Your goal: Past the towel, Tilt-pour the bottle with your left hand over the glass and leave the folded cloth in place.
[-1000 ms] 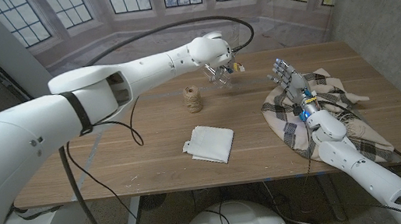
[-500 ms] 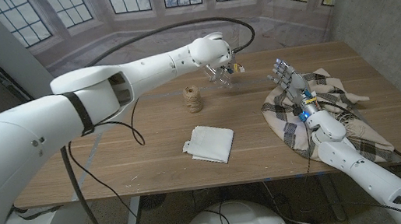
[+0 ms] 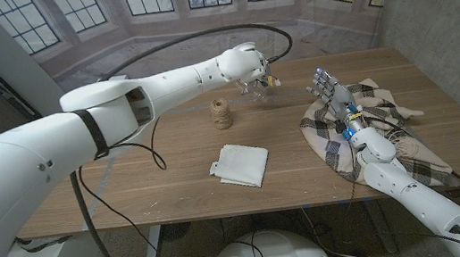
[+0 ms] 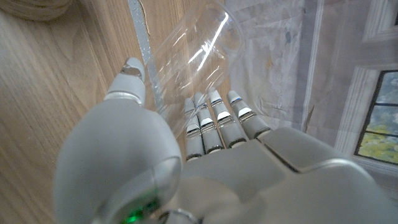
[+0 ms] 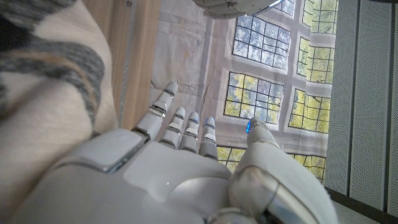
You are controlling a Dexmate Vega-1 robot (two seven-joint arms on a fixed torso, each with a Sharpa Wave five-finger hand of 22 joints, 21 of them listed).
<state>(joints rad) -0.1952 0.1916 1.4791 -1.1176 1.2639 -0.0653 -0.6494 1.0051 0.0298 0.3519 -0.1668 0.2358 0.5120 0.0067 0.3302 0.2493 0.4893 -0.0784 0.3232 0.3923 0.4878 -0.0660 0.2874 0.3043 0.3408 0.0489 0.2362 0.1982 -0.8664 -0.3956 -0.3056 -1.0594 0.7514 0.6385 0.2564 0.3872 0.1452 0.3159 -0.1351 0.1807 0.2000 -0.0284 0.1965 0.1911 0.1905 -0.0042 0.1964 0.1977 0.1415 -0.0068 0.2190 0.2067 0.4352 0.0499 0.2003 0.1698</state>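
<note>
My left hand (image 3: 243, 61) is over the far middle of the table and is open near a clear plastic bottle (image 3: 262, 82), tilted below the fingers. In the left wrist view the bottle (image 4: 194, 55) lies across the fingers (image 4: 211, 121), above the wood. I cannot make out a glass. The white folded cloth (image 3: 240, 165) lies on the near middle of the table. My right hand (image 3: 326, 89) stands with its fingers spread over the plaid towel (image 3: 383, 129) on the right and holds nothing. In the right wrist view my right hand (image 5: 180, 155) is beside the towel (image 5: 43, 93).
A spool of brown twine (image 3: 222, 112) stands on the table (image 3: 155, 170) just left of the bottle, and its edge appears in the left wrist view (image 4: 34, 7). A concrete wall closes the right side. Windows stand behind the table's far edge.
My left hand has hardly moved and the bottle is in about the same place. The right hand, cloth and towel have not moved.
</note>
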